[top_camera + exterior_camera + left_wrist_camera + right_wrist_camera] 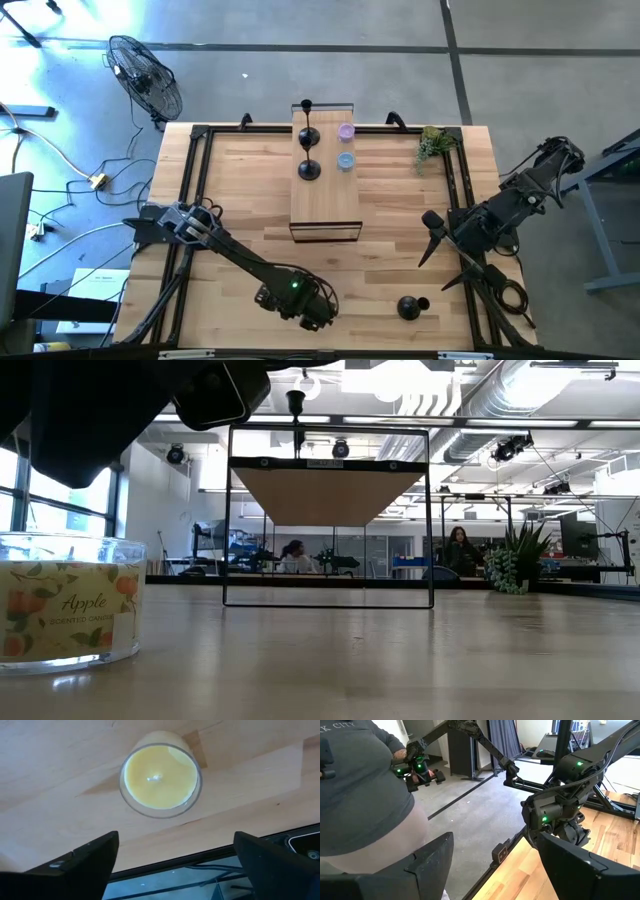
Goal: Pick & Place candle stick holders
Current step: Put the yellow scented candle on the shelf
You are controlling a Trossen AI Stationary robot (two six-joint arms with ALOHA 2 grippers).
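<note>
Wooden desk (240, 215) seen from above, with two dark robot arms. Left gripper (318, 318) hangs at the near edge, fingers spread, directly over a glass jar candle (160, 775) with yellow wax that stands free on the desk, not pinched. Right gripper (432, 238) is lifted near the right edge, fingers also spread and holding nothing. Candle stick holders: two small black ones (309, 137) (309, 169) stand on a raised wooden shelf (325, 205) at the middle of the far edge, beside a purple cup (346, 131) and a blue cup (346, 160); a third stands near the right end of the near edge. A small plant (433, 143) sits by the far right corner. Likely risks: the jar stands close to the near edge, so a sideways nudge from the left fingers could push it off; the lone holder may tip over if closing fingers knock it.
</note>
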